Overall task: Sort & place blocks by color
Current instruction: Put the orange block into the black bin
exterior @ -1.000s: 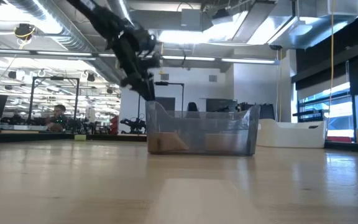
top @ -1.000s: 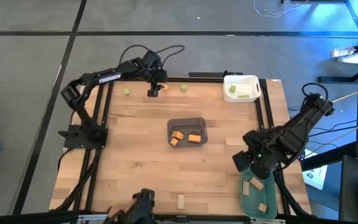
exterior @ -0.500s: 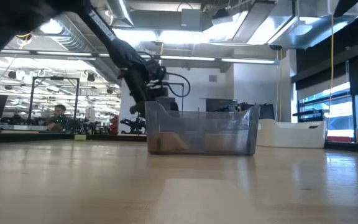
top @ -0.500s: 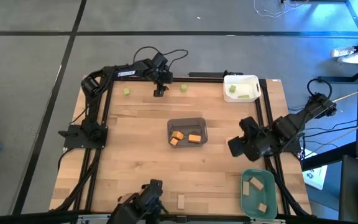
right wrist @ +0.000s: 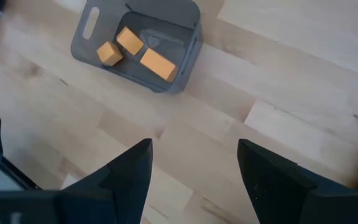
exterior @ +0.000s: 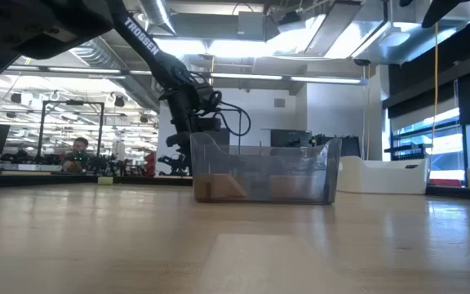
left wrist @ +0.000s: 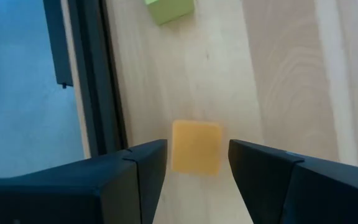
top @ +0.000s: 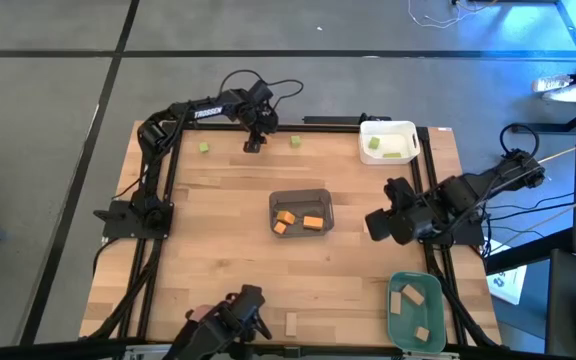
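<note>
- Left pincer (top: 253, 146) is seen low at the worktop's (top: 218, 260) 12 o'clock edge, fingers spread around an orange block (left wrist: 196, 147), not pinched.
- Right pincer (top: 376, 226) is held spread at 3 o'clock, nothing in it.
- Three orange blocks (top: 298, 222) are sat in the grey tray (top: 301, 196) mid-worktop.
- Green blocks (top: 204, 147) are left loose along the 12 o'clock edge.

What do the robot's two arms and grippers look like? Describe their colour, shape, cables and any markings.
Both arms are dark, slim and jointed. The left arm carries white TROSSEN lettering and a looping black cable. The left gripper and right gripper each have two broad, dark, blocky fingers.
</note>
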Available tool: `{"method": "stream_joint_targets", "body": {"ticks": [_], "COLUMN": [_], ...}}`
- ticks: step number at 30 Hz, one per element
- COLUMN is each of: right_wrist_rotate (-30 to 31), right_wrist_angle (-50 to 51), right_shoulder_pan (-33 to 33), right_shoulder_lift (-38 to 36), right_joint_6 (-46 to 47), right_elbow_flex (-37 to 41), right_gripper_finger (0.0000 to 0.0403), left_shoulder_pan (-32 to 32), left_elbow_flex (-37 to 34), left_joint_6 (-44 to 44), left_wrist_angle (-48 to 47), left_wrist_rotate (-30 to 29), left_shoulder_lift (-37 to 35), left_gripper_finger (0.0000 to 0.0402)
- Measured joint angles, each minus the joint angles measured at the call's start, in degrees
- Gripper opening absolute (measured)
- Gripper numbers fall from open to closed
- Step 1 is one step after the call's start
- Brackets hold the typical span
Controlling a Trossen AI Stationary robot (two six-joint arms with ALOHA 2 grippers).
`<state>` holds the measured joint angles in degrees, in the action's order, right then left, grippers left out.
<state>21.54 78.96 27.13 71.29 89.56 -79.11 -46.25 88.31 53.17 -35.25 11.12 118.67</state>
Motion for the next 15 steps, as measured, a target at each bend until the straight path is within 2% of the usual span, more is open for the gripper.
{"method": "stream_joint_targets", "body": {"ticks": [15], "right_wrist_rotate": [-0.2], "right_wrist_angle": [-0.1], "right_shoulder_pan": [-2.7], "right_shoulder_lift": [0.0], "right_joint_6": [-3.1], "right_elbow_flex": [0.0], "right_gripper_finger": [0.0234], "left_shoulder_pan": [-0.6], "left_elbow_flex": [0.0], "left_joint_6": [1.5], "left_wrist_angle": [0.8], "left_wrist_rotate": [0.5], "left_shoulder_lift": [0.6], "left_gripper_finger": [0.0165]}}
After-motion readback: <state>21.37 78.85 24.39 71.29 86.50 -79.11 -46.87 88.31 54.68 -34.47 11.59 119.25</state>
